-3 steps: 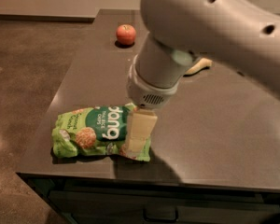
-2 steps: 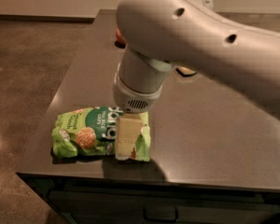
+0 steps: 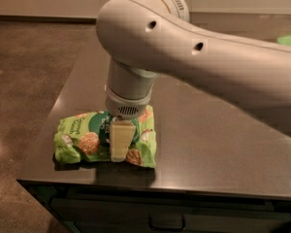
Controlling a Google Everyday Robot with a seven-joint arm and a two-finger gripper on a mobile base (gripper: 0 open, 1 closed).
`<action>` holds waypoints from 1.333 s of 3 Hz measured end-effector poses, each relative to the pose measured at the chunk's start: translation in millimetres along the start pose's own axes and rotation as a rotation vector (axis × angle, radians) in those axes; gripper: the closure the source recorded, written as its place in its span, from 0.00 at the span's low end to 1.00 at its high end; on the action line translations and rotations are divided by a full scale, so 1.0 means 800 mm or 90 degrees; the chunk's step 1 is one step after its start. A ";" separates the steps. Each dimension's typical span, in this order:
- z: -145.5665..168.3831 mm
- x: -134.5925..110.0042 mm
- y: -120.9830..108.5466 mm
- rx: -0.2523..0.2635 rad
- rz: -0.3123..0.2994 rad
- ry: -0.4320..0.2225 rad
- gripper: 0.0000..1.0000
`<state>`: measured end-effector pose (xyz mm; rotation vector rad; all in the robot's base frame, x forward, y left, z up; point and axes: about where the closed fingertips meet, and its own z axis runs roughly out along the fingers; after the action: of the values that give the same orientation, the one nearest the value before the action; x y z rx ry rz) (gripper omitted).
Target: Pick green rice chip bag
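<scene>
Sliding in from one end, the gripper (image 3: 123,135) is now straddling the middle of the green rice chip bag (image 3: 82,140), fingers (image 3: 122,143) looking spread, bag sitting unsquashed between them, so probably ready for squeezing.

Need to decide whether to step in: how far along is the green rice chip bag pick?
Done: the approach. The arm is over the table and the gripper is down at the middle of the green rice chip bag. In hand: the grasp; it has not closed on the bag yet. Left: the lift, since the bag lies flat on the tabletop.
</scene>
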<state>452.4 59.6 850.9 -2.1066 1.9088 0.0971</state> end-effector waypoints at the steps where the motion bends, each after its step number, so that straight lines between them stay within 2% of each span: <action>1: 0.003 0.001 -0.007 -0.004 0.002 0.008 0.42; 2: -0.007 0.004 -0.011 -0.002 0.004 0.006 0.65; 3: -0.035 0.007 -0.022 0.012 0.009 -0.009 0.88; 4: -0.080 0.014 -0.034 0.023 0.014 -0.038 1.00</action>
<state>470.7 34.1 913.9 -2.0363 1.8858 0.1287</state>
